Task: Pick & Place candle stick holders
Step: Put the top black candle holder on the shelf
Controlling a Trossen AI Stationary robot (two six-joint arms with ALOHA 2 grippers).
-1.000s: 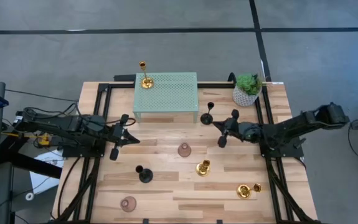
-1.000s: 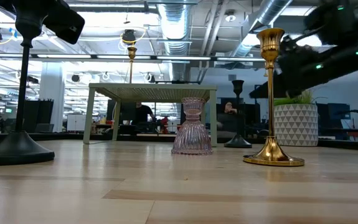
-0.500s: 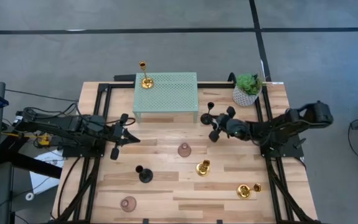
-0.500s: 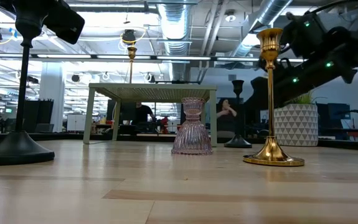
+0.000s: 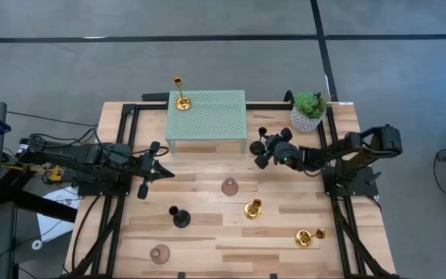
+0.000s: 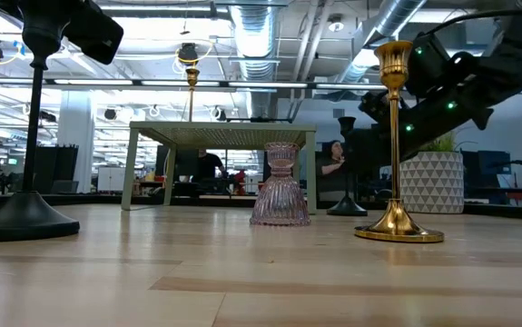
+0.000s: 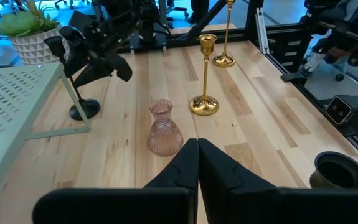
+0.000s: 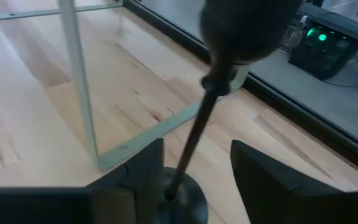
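Right gripper [image 5: 263,152] spread wide, fingers either side of black candle stick holder's [image 8: 191,146] stem.

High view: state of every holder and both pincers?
Black holder by stand: upright, not gripped; green stand beside it.
Right pincer: open, straddling that holder's stem.
Left pincer: shut, empty, at table's left.
Gold holder on stand: upright.
Middle pink holder: upright.
Middle gold holder: upright.
Right gold holder: upright.
Front black holder: upright.
Front pink holder: upright.
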